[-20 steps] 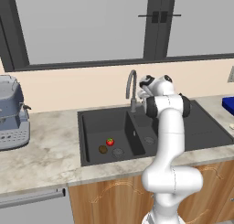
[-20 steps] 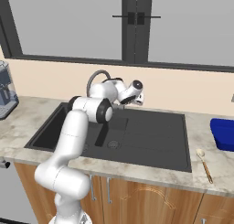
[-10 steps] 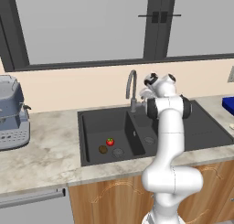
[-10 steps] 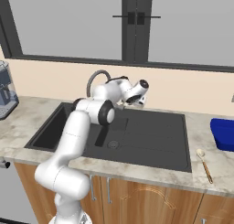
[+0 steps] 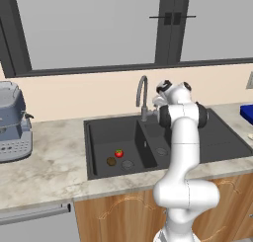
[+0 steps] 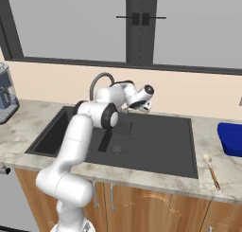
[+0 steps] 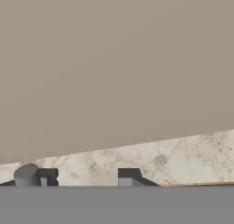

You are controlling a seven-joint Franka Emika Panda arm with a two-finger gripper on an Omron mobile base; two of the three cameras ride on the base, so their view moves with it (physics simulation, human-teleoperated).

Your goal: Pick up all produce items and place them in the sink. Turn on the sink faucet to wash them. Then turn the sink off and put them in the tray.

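Hand still by the faucet (image 5: 142,95), jaws open and empty; left base view alone: red produce item (image 5: 118,153) in sink (image 5: 94,137).

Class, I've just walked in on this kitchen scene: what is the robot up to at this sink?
The white arm reaches over the black sink, its gripper up at the back by the grey faucet, jaws open and holding nothing visible. The two produce items, a red one and a brown one, already lie in one basin beside the drain. A blue tray waits on the counter.

No readable text, no labels, no brands (plain rendered surfaces throughout)
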